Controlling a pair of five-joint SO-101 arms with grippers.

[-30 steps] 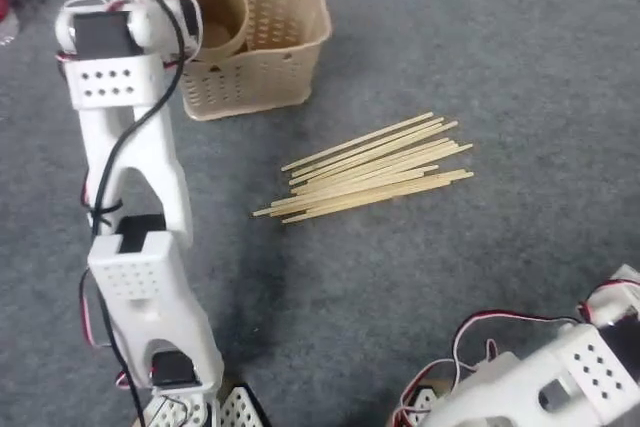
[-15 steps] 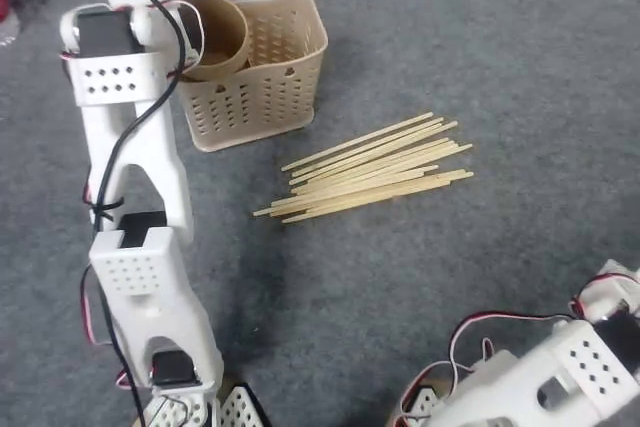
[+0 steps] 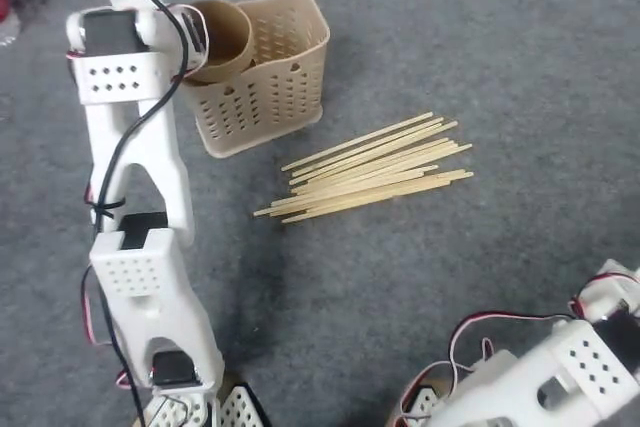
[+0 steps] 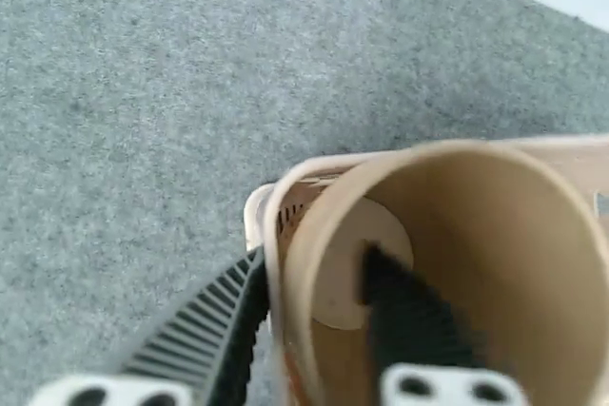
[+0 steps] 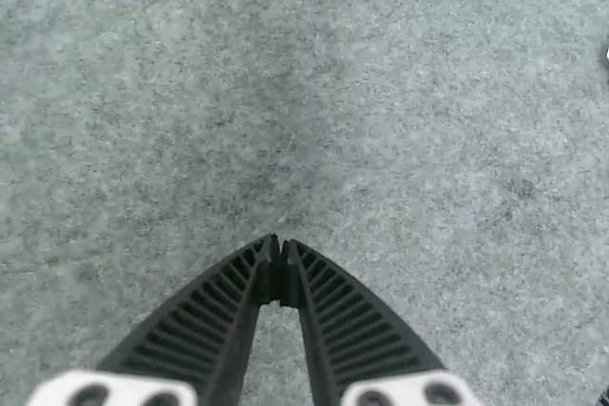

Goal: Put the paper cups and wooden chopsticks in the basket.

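Note:
A brown paper cup (image 3: 222,37) hangs at the left rim of the beige basket (image 3: 270,77), partly inside it. My left gripper (image 3: 192,35) is opening around the cup's wall. In the left wrist view one finger (image 4: 400,301) sits inside the cup (image 4: 457,235) and the other outside, beside the basket rim (image 4: 259,211). The basket looks tilted. A pile of wooden chopsticks (image 3: 370,172) lies on the grey mat, right of the basket. My right gripper (image 5: 279,246) is shut on nothing, low over bare mat.
The left arm's white links (image 3: 135,197) stand tall along the left side. The right arm's body (image 3: 560,377) and its wires sit at the front right corner. Grey mat (image 3: 520,97) lies open to the right of the chopsticks.
The basket has shifted toward the front and tipped, showing more of its near wall. The cup in the left gripper moved slightly with it. The chopsticks have not moved.

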